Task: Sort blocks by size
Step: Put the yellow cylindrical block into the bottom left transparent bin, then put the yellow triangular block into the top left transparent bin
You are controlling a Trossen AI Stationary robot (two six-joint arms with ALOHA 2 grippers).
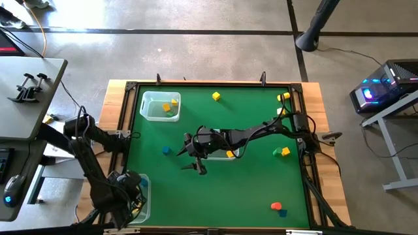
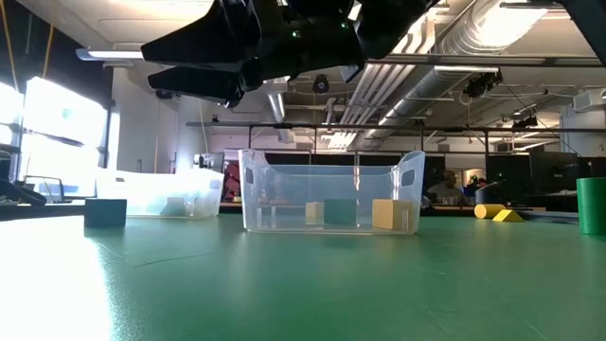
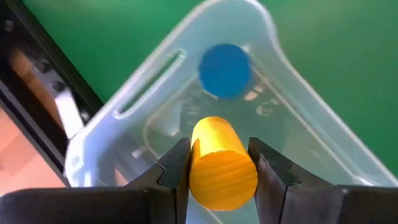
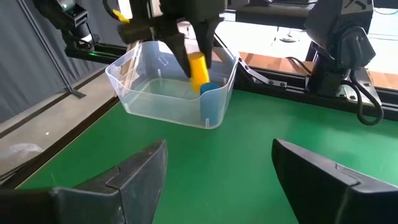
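Over the clear plastic bin (image 3: 292, 99) at the bench's near-left corner, the left claw (image 3: 222, 168) was clamped on a smooth yellow cylinder (image 3: 221, 163), held above the bin's opening, presumably for release beside the round blue block (image 3: 225, 70) already inside. The right claw (image 4: 217, 168) hung with its fingers apart over mid-bench, above the green felt-like mat (image 1: 248, 189), where other small blocks lay scattered, a second bin (image 1: 157, 106) at the far-left corner holding a few.

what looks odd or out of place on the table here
Nothing stands out. The left hand holds a yellow cylinder over the corner bin; the other blocks lie loose on the green mat or sit in the bins, none spilled or damaged.
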